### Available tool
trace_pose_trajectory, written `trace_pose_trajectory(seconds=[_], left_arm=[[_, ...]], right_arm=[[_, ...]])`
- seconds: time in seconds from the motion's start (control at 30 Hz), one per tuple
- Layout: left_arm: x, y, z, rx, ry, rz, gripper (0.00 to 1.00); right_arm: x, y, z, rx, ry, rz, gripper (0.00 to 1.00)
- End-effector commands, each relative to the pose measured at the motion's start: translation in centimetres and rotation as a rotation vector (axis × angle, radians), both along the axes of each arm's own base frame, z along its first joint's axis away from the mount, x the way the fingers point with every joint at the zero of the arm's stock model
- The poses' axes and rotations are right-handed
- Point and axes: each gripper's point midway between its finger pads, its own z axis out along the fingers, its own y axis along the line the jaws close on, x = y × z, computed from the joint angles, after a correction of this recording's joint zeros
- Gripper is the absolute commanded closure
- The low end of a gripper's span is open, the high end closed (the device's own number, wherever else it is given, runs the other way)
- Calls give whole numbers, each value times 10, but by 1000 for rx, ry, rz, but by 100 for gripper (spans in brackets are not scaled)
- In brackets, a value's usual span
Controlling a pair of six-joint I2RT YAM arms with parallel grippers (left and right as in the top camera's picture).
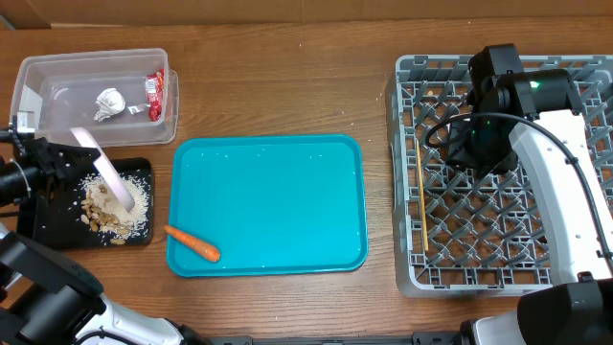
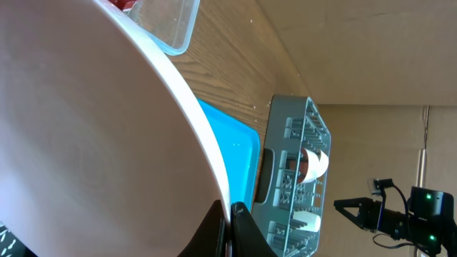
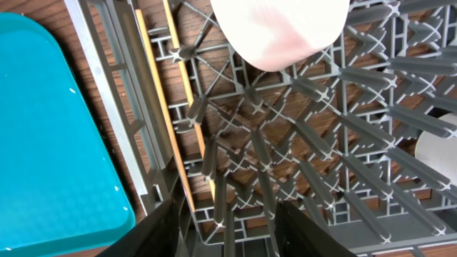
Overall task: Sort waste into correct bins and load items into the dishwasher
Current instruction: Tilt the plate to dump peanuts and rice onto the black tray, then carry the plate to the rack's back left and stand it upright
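My left gripper (image 1: pixel 67 155) is shut on the rim of the round white plate (image 1: pixel 103 171), held on edge over the black tray (image 1: pixel 38 225). White rice (image 1: pixel 139 196) and peanut shells (image 1: pixel 103 218) lie in that tray. In the left wrist view the plate (image 2: pixel 93 128) fills the left half of the frame, with the fingers (image 2: pixel 230 218) pinching its rim. The clear tub (image 1: pixel 57 67) holds the tissue ball (image 1: pixel 108 103) and the red wrapper (image 1: pixel 154 94). The carrot (image 1: pixel 192 243) lies on the teal tray (image 1: pixel 278 201). My right gripper (image 1: pixel 479 144) hangs open and empty (image 3: pixel 228 228) over the grey dish rack (image 1: pixel 407 278). The chopsticks (image 1: pixel 420 192) (image 3: pixel 161 107) lie in the rack.
A white bowl (image 3: pixel 278 28) sits in the rack (image 3: pixel 321 143) just beyond my right fingers, and another white dish (image 3: pixel 437 146) shows at the right edge. The teal tray lies between the bins and the rack. The right arm hides much of the rack from overhead.
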Motion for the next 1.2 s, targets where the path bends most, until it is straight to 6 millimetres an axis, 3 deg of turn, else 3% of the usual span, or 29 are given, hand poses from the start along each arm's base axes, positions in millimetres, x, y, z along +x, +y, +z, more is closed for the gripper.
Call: trace_pose_trajectory(seconds=[0.0,0.33,0.53,0.6,0.67,0.8,0.97,1.17], left_arm=[[0,1,15,35,-24,11,96],[2,-7,20,3,-31,4,96],[10,-49,36,34,-66,-108,96],[14,-71,47,63,-97,-163,96],[21,-110,64,94,-144,-238,96],[35,-179,90,143,-240,-366,96],[52,-268,97,197,-276,-473,96],[54,-380,104,115,-370,-637,96]], right_arm=[[0,-2,5,-10,-15,5,54],[0,-4,10,-7,-37,-6,54],[-8,-37,32,18,-116,-129,54],[-14,-47,39,46,-132,-179,53],[-24,-62,46,79,-146,-251,53],[-32,-73,49,111,-147,-307,52],[-33,-75,48,108,-144,-294,51],[-32,-75,48,108,-145,-294,51]])
